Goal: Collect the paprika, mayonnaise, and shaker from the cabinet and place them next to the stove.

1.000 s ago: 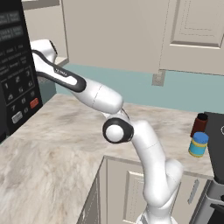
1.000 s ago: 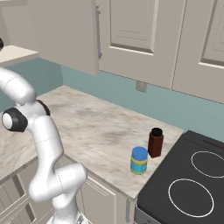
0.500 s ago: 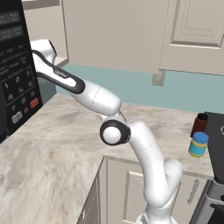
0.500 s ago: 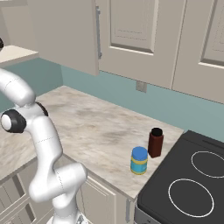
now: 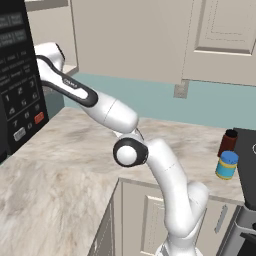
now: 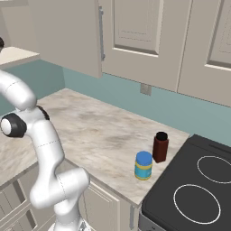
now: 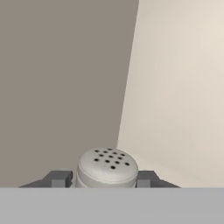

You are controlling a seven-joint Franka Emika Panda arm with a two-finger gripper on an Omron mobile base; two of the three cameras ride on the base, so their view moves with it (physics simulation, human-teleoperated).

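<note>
In the hand view my gripper (image 7: 105, 179) is shut on the shaker (image 7: 107, 168), a pale grey-white cap with several dark holes sitting between the two dark fingertips (image 7: 59, 178). Behind it are the cabinet's (image 7: 175, 87) beige inner walls. In the left base view the arm stretches up and left, and its wrist (image 5: 50, 54) is beside the microwave. The dark red paprika (image 6: 160, 147) and the blue-lidded mayonnaise (image 6: 144, 165) stand upright on the counter, close to the black stove's (image 6: 194, 189) left edge. They appear again as paprika (image 5: 228, 142) and mayonnaise (image 5: 227, 165).
A black microwave (image 5: 17, 75) with a keypad stands at the left of the marble counter (image 6: 99, 131). Beige panelled wall cabinets (image 6: 140, 27) hang above a teal backsplash with an outlet (image 5: 179, 91). The open cabinet's shelf (image 6: 16, 54) is at far left.
The arm's elbow has shifted very slightly. The paprika and the mayonnaise have not moved.
</note>
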